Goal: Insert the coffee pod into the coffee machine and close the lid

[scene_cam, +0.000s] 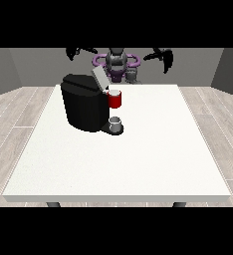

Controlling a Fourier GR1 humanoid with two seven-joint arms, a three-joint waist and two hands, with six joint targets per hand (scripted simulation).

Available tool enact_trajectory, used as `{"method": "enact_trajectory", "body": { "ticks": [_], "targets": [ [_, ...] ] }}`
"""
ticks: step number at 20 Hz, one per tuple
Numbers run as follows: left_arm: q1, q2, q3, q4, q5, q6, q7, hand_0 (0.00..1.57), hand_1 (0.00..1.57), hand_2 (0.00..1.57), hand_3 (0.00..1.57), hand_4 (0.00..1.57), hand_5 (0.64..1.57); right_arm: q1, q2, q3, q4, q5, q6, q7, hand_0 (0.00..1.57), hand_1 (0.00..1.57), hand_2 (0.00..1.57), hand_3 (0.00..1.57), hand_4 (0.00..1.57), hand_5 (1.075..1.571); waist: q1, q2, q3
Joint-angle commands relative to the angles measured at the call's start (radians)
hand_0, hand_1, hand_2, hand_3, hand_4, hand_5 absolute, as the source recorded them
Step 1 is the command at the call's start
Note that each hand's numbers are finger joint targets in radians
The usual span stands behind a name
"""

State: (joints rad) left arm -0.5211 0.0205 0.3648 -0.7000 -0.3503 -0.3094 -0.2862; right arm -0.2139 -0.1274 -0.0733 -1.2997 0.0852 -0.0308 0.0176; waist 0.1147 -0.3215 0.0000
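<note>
The black coffee machine stands on the white table, left of the middle, with its grey lid tilted up and open. A red thing at the machine sits under the lid's front. A grey thing rests on the machine's low base. Another grey thing shows at the table's far edge, near the robot's body; I cannot tell whether it is the pod. The hand at the view's left and the hand at the view's right are raised beside the robot, fingers relaxed, holding nothing.
The robot's torso is behind the table's far edge. Wooden floor surrounds the table, with grey walls behind.
</note>
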Motion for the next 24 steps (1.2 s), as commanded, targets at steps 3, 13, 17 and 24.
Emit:
{"method": "enact_trajectory", "body": {
  "ticks": [3, 13, 17, 24],
  "targets": [
    [0.046, -0.020, -0.065, -0.128, 0.066, -0.052, 0.095, 0.00, 0.00, 0.00, 0.00, 0.38, 1.571, -0.088, -0.039, -0.014, 0.019, 0.029, -0.012, 0.069, 0.00, 0.00, 0.00, 0.00, 0.00, 1.571, 0.086, 0.020, 0.0004],
    [0.112, 0.000, -0.141, -0.340, 0.140, -0.039, 0.120, 0.00, 0.00, 0.00, 0.00, 0.36, 1.571, -0.246, -0.044, -0.133, 0.116, -0.126, 0.024, 0.110, 0.00, 0.00, 0.00, 0.00, 0.19, 1.571, 0.111, 0.168, 0.0004],
    [0.133, -0.017, -0.163, -0.446, 0.165, 0.001, 0.145, 0.00, 0.00, 0.00, 0.00, 0.28, 1.571, -0.271, -0.084, -0.186, 0.176, -0.173, 0.054, 0.064, 0.00, 0.00, 0.00, 0.00, 0.18, 1.571, 0.092, 0.233, 0.0004],
    [0.181, 0.005, -0.204, -0.615, 0.252, -0.013, 0.245, 0.00, 0.00, 0.00, 0.00, 0.34, 1.571, -0.353, -0.090, -0.149, 0.247, -0.147, 0.049, 0.081, 0.00, 0.00, 0.00, 0.00, 0.00, 1.571, 0.107, 0.263, 0.0004]
  ]
}}
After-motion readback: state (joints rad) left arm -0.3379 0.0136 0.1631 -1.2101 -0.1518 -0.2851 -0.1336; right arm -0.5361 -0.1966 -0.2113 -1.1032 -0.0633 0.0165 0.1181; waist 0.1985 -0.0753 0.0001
